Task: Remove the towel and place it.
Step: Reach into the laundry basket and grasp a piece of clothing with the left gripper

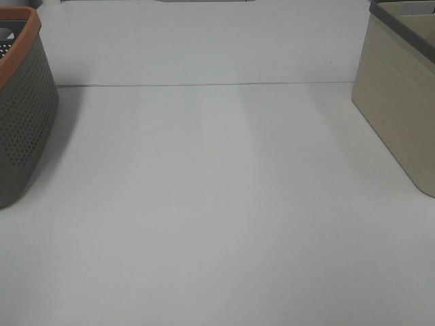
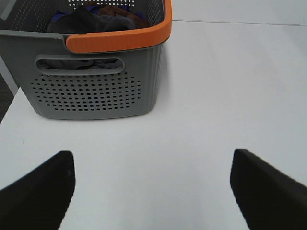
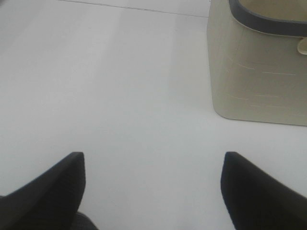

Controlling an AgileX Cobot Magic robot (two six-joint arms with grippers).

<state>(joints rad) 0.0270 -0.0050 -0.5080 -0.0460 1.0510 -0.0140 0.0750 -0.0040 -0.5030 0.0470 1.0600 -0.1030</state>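
Gaping left gripper [image 2: 153, 191]: released, facing grey perforated orange-rimmed plastic basket [image 2: 91, 91]
Dark charcoal terry towel [image 2: 88, 21]: inside basket
Empty right gripper [image 3: 153, 191]: released

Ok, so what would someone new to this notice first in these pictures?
The grey perforated basket with the orange rim at the left edge catches the eye first, with a dark grey towel heaped inside it among other cloth. Opposite, at the right edge, stands a beige basket with a dark grey rim. The white table stretches wide between them.
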